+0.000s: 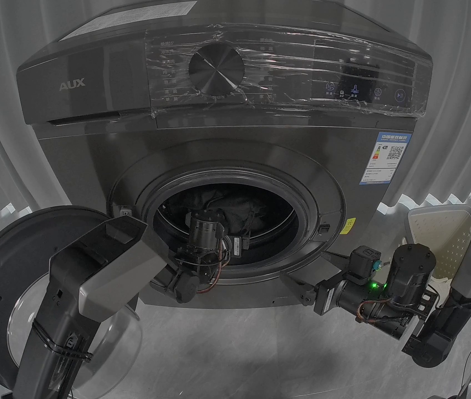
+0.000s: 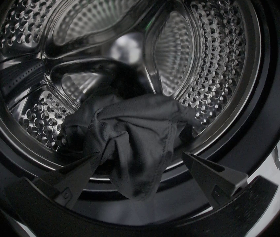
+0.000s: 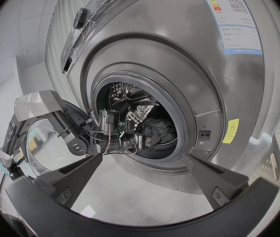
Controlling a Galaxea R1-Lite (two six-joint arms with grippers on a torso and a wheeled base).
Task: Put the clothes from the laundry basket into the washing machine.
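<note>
The washing machine stands with its round door swung open on the robot's left; a dark crumpled garment lies at the front of the perforated steel drum, one fold draped out over the drum's lower lip; the left gripper sits at the mouth of the opening with its fingers spread wide, the cloth hanging between them and not clamped, one fingertip just at the cloth's edge; the right gripper hangs outside the machine, low and to the right of the opening, above the pale floor, its fingers wide apart and holding nothing; the white perforated laundry basket stands to the right of the machine, near the right arm.
</note>
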